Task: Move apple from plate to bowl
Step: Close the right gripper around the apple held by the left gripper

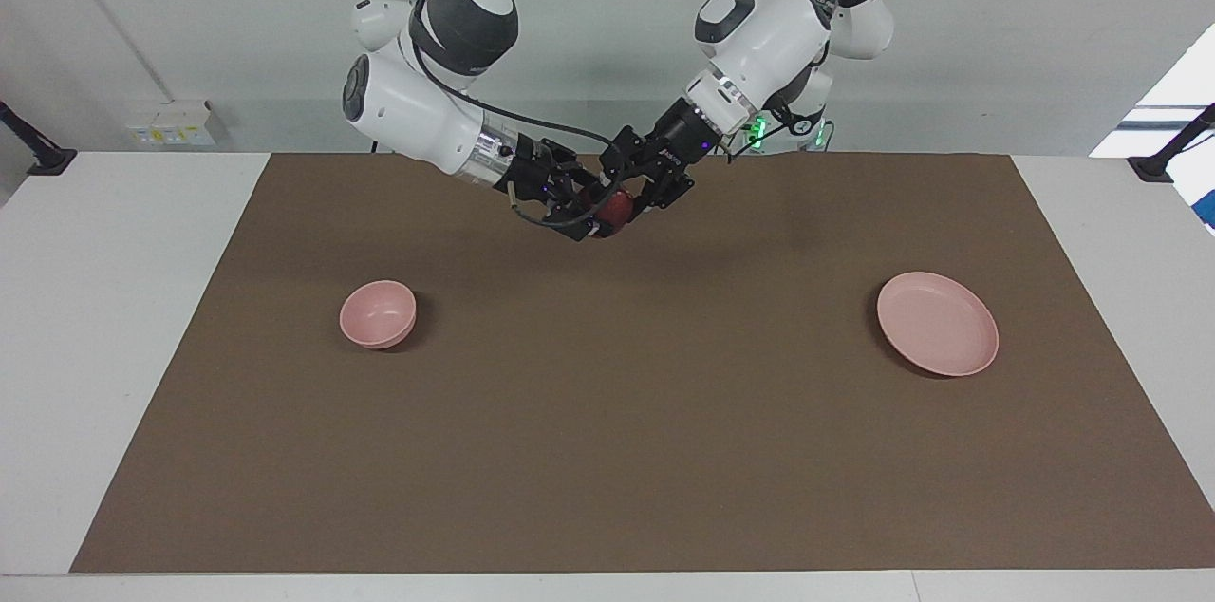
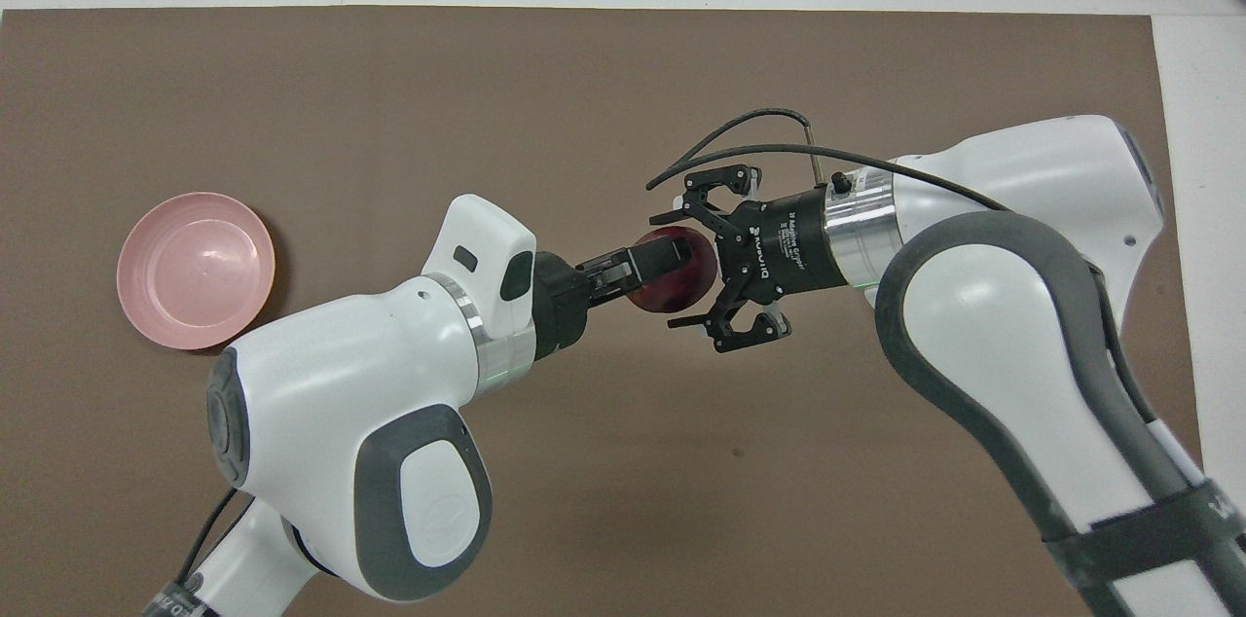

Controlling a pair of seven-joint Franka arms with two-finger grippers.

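Note:
The dark red apple (image 1: 615,209) (image 2: 687,286) hangs in the air over the middle of the brown mat. My left gripper (image 1: 622,199) (image 2: 664,267) is shut on it. My right gripper (image 1: 590,211) (image 2: 676,269) faces it from the other end, open, with one fingertip on each side of the apple and close to its skin. The pale pink plate (image 1: 938,325) (image 2: 195,269) lies bare toward the left arm's end of the table. The small pink bowl (image 1: 378,313) stands toward the right arm's end. In the overhead view my right arm hides the bowl.
A brown mat (image 1: 607,412) covers most of the white table. A black clamp (image 1: 1168,156) stands at the table's edge at the left arm's end, and another (image 1: 38,156) at the right arm's end.

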